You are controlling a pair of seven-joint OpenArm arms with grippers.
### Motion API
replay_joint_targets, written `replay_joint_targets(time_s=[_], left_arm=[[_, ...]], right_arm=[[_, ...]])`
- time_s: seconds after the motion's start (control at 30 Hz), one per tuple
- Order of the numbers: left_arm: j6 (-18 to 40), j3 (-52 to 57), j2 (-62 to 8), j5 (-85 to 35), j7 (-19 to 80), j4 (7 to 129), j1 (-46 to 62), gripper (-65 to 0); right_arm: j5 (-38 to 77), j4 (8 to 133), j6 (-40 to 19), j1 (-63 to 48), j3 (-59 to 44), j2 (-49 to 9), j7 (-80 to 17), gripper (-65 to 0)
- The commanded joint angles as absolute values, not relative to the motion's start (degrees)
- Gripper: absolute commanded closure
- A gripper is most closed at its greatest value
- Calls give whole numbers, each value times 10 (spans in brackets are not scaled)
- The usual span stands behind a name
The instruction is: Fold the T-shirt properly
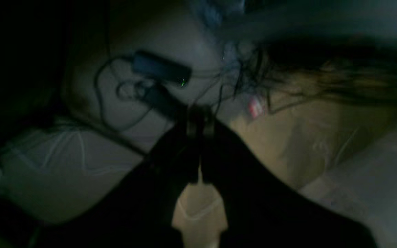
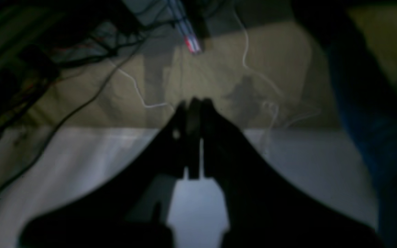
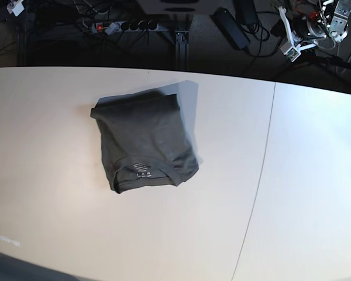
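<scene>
Base view: folded T-shirt (image 3: 145, 140) lies left of centre on pale desk (image 3: 292, 175), collar near | wrist views: no shirt; left end effector (image 1: 200, 117) and right end effector (image 2: 193, 106) pinched together, empty | cables (image 3: 234, 23) beyond far edge

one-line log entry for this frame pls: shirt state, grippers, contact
T-shirt: folded compact, flat on table, collar facing camera | left gripper: shut, empty | right gripper: shut, empty | contact: none

One folded T-shirt (image 3: 145, 140) on one surface (image 3: 304, 193); two grippers, left (image 1: 200, 115) and right (image 2: 193, 105), jaws pressed together.
</scene>
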State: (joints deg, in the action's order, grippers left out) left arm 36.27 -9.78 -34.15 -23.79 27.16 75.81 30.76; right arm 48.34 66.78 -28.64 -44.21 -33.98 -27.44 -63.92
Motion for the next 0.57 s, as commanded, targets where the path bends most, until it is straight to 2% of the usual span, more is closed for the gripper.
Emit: replay_joint_targets(time_s=[0.0,0.1,0.2,0.3,0.37,0.53], left_arm=[[367,-94,-338,-241,246,713,294,0],[366,-94,-281,-227,197,540,223,0],[358,-94,-220,-217,199,375,135,0],[278,-94,-167,-212,195,250,65,0],[235,-94,-137,-191,186,203,29,0],[184,-94,-91,-136,195,186,-7,0]], right_arm=[[462,642,-324,-431,-328,-274,-618,0],[367,533,-317,-369,-278,-255,-529,0],[332,427,-296,-276,-235,-240,-523,0],[313,344,-286,-186,-208,-218,-523,0],[293,310,-281,-135,-198,-198,-522,0],[267,293,-246,-47,-194,-147,-520,0]])
